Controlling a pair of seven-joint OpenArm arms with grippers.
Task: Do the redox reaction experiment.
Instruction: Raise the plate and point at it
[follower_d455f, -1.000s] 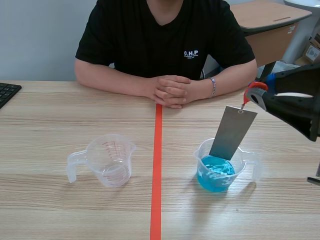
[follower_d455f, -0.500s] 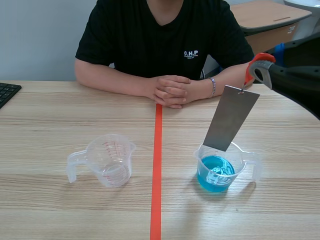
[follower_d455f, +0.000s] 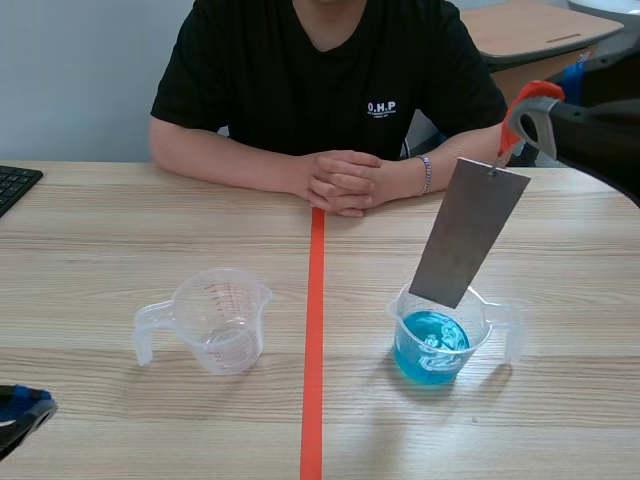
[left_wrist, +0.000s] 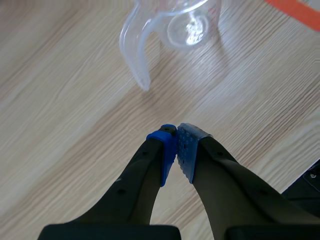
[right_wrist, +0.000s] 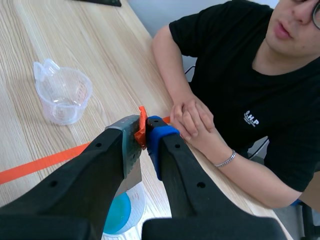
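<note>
Two end effectors, two clear measuring cups, one metal plate.

Your right end effector (right_wrist: 145, 131) is clamped on one orange-red clip (follower_d455f: 528, 98). From the clip, one grey metal plate (follower_d455f: 468, 232) hangs tilted, below the end effector. The plate's lower edge sits at the rim of the blue-liquid measuring cup (follower_d455f: 436, 340), above the liquid. You cannot tell from these views whether plate and rim touch. This cup stands on the worktop (follower_d455f: 100, 220) directly beneath the right end effector, with its handle on the side away from the tape line.

Your left end effector (left_wrist: 176, 137) is closed on nothing, its two blue pads pressed together. It hangs low over bare worktop. The empty measuring cup (left_wrist: 175, 22), marked in red, stands just ahead of it, handle toward the end effector.

One orange-red tape line (follower_d455f: 313, 330) runs between the two cups. One person (follower_d455f: 330, 70) sits across the worktop with hands clasped (follower_d455f: 342, 182), beyond the right end effector. One keyboard (follower_d455f: 14, 185) lies at the worktop's far left edge.
</note>
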